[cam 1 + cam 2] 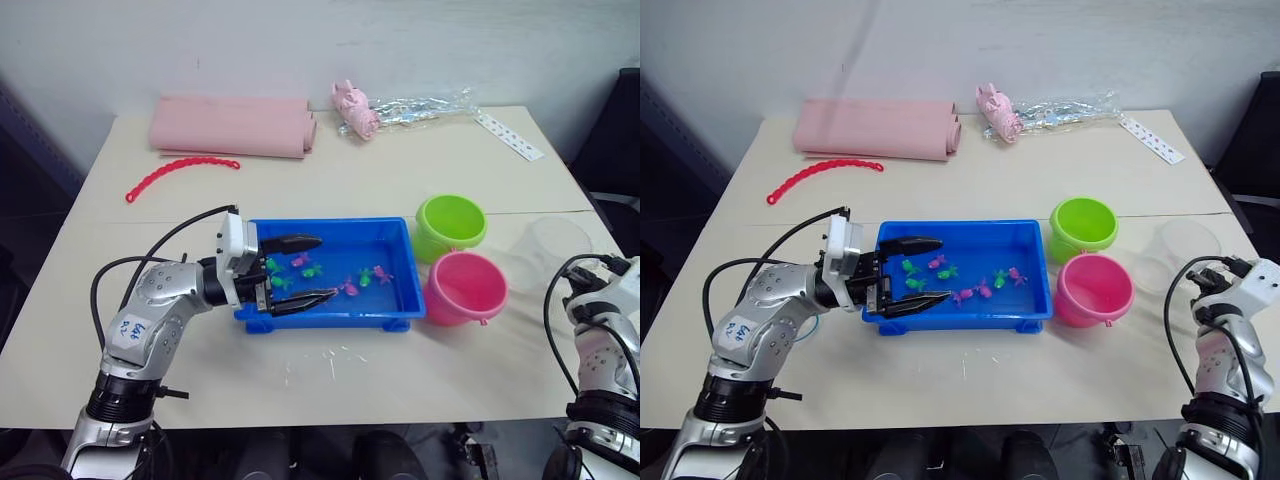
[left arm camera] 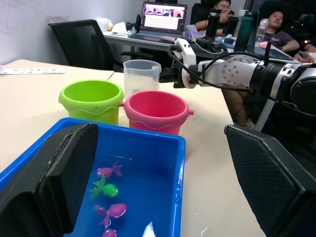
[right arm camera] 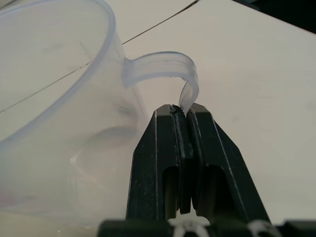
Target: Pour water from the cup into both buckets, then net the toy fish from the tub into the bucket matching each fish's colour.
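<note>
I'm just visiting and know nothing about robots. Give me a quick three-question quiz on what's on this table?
1. True or false: the right gripper is shut on the cup's handle.
2. Which bucket stands nearer the robot, the pink bucket or the green bucket?
3. Multiple choice: the left gripper is A) shut on a fish, B) open over the left end of the tub, C) resting on the red bead chain.

Key: 1 true. 2 pink. 3 B.
</note>
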Controlling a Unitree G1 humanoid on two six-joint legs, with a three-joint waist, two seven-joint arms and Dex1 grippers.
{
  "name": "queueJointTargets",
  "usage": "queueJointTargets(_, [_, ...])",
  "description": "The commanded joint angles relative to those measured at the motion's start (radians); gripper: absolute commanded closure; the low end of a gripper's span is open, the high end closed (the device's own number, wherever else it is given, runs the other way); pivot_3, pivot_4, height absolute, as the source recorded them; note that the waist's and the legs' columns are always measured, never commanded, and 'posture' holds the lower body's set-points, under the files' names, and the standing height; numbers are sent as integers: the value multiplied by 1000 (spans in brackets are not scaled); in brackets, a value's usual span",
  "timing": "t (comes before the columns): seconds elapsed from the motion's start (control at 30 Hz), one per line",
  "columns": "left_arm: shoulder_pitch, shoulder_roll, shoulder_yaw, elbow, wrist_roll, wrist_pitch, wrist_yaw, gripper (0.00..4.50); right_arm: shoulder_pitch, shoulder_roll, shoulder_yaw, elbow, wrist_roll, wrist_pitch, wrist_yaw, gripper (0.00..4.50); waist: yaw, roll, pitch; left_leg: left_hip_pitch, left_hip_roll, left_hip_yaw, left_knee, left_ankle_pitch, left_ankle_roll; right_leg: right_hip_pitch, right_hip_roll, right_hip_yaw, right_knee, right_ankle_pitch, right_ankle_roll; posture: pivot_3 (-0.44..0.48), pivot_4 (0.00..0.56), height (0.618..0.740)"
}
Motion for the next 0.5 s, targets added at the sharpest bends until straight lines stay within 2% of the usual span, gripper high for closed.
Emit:
queueJointTargets(0.03, [5,13,8,-37,-9,-3,-4,0,8,18,4,-64,12,-12,-9,4451,0,0,0,0,0,0,0,0,0,0,0,0,0,0,0,0,150,740])
queueJointTargets(0.27, [4,11,4,-34,-7,-7,-5,0,37,16,10,-66,-28,-37,-44,4451,0,0,0,1,0,0,-1,0,0,0,0,0,0,0,0,0,150,740])
queueJointTargets(0.5, [11,3,2,-26,0,-20,-2,0,105,29,-23,-180,28,-6,-62,4451,2,0,0,0,0,0,-1,0,0,0,0,0,0,0,0,0,150,740])
